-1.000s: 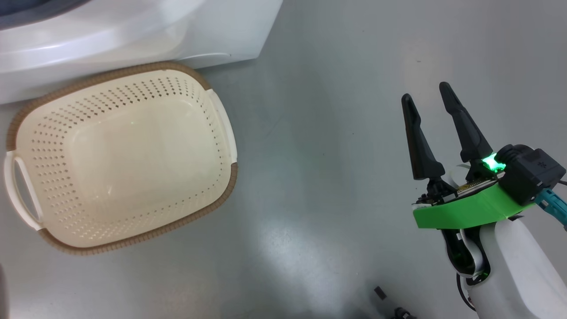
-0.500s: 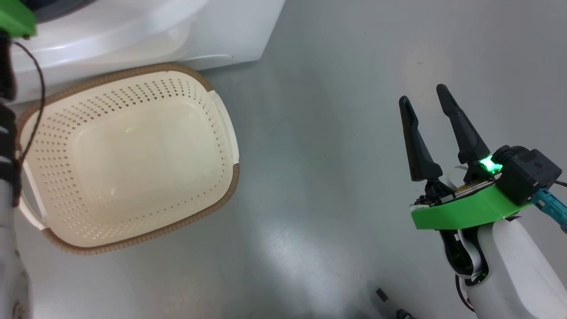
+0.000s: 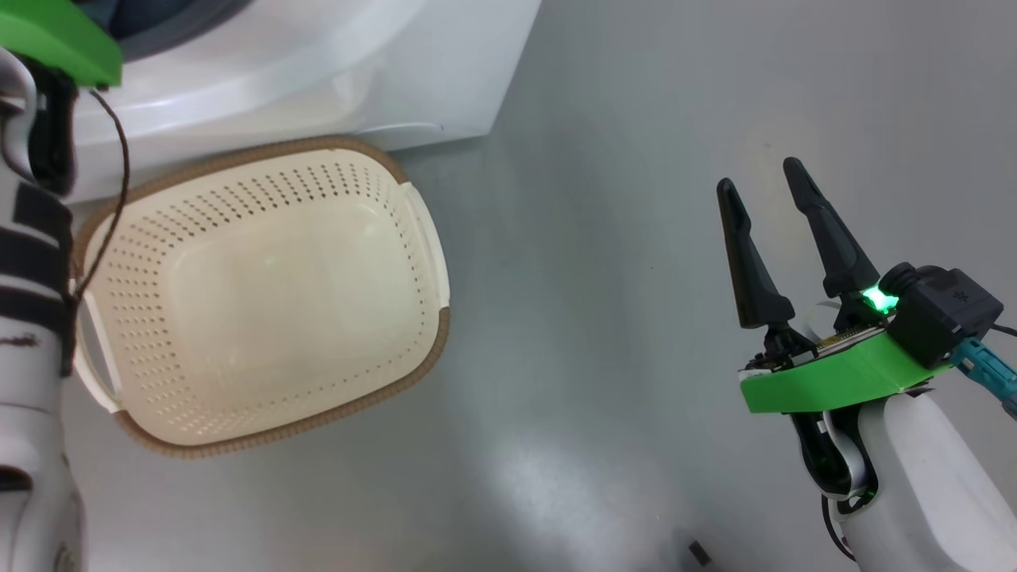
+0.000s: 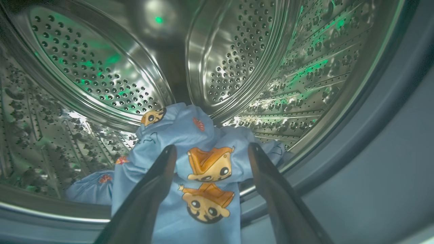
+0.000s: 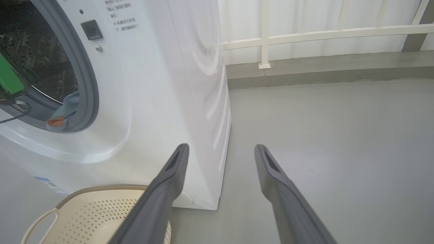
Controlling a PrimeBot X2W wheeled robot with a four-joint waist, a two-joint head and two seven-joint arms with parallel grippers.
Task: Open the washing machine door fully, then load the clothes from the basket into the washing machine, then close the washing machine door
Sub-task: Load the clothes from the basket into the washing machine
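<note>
Light blue cartoon-print clothes lie over the front lip of the perforated steel drum in the big white front-loading washing machine. The left gripper has its 2 dark fingers spread wide either side of the fabric. The cream-white perforated plastic basket with a brown rim sits on the grey floor against the machine. The right gripper, also spread, hovers over the floor.

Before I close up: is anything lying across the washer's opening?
Yes. The clothes hang out of the drum over the lower seal, and the left gripper, jaws open, sits at the opening with the cloth between its fingers. Both would likely block closing.
</note>
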